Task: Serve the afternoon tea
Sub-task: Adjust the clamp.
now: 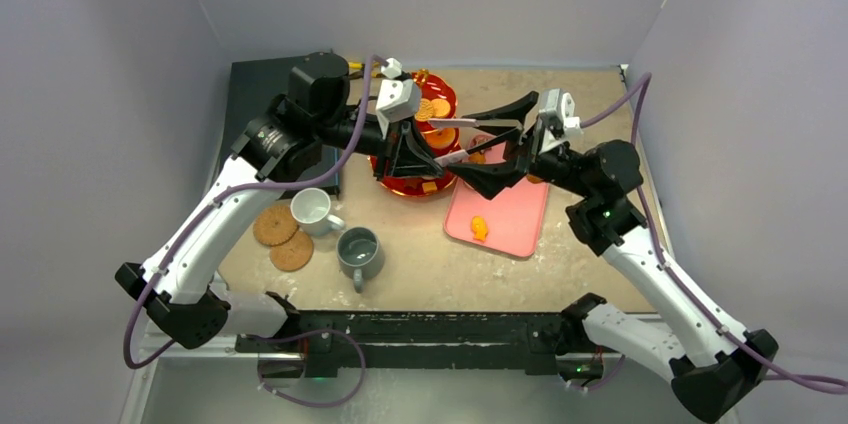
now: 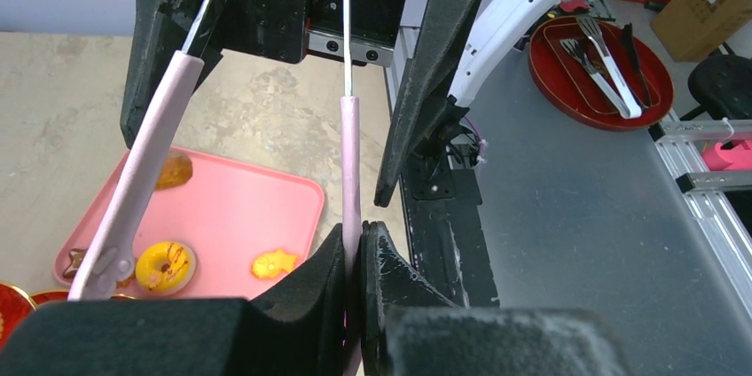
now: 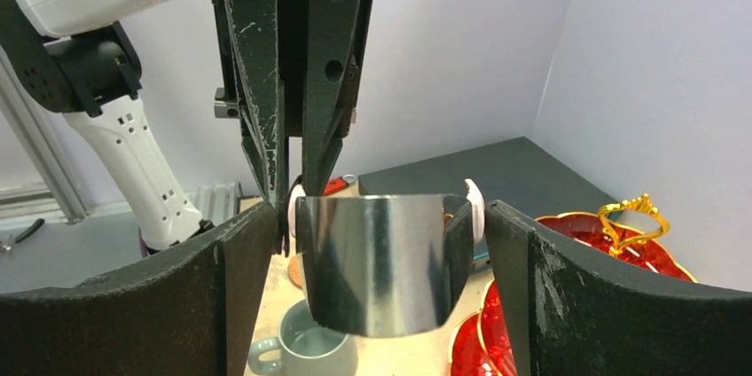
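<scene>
Watching the left wrist view, I see the left gripper (image 2: pixel 359 256) clenched on one pink arm of the tongs (image 2: pixel 350 172). The right gripper (image 3: pixel 379 216) stands wide, its fingers (image 3: pixel 222 305) either side of the tongs' metal bend with a gap on each side, gripping nothing. Both arms meet above the red stand (image 1: pixel 400 184), which holds biscuits. Beside it lies the pink tray (image 1: pixel 510 214) with an orange biscuit (image 1: pixel 480 229) and a yellow doughnut (image 2: pixel 165 267). The white mug (image 1: pixel 313 210) and grey mug (image 1: pixel 358 252) sit on the table just beside two cork coasters (image 1: pixel 275 225).
</scene>
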Robot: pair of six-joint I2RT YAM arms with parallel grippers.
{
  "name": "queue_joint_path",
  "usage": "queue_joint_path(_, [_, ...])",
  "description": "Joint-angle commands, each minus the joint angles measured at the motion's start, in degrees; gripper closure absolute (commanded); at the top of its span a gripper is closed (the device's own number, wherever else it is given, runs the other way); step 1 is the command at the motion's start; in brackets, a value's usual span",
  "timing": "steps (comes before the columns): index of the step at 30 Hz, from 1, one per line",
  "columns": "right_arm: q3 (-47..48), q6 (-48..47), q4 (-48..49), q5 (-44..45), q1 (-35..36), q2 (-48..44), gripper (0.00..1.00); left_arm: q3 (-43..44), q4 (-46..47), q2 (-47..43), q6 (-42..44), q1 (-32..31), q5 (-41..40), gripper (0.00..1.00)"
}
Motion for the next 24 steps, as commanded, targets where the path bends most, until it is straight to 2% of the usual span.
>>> queue_joint_path(1, [-1.0,5.1,5.3,-4.0,0.2,-0.2,0.11,0.0,3.9,-0.7,3.3,0.3,-2.2,1.00])
queue_joint_path(5, [-2.0,6.9,7.6,-5.5,0.2,-0.4,0.11,-0.2,3.5,-0.6,4.0,0.2,-2.2,1.00])
queue_joint_path(8, [-2.5,7.0,7.2,-4.5,0.2,-0.2,0.16,-0.1,3.4,-0.5,4.4,0.2,-2.3,1.00])
queue_joint_path(13, [-2.9,5.5,4.8,-0.3,0.2,0.1,0.27,0.3,3.2,-0.2,4.4,0.2,-2.4,1.00])
queue_joint_path(17, [-4.1,3.4,3.3,4.5,0.2,-1.4,0.32,1.0,2.2,0.0,4.9,0.3,-3.2,0.98])
queue_joint_path(19, [-4.9,2.5,3.3,6.8,0.2,-2.3,0.34,1.2,1.8,0.1,5.1,0.3,-3.5,0.80])
queue_joint_path(21, [-5.5,1.5,2.9,9.0,0.2,-3.2,0.35,1.3,1.5,0.1,5.3,0.2,-4.0,0.59])
queue_joint_path(23, [-6.2,1.1,2.2,10.0,0.2,-4.0,0.36,1.5,1.2,0.1,5.4,0.2,-5.2,0.45])
queue_joint_path(24, [-6.7,1.0,2.1,11.0,0.2,-4.6,0.38,1.7,1.0,0.1,5.7,0.2,-5.8,0.42])
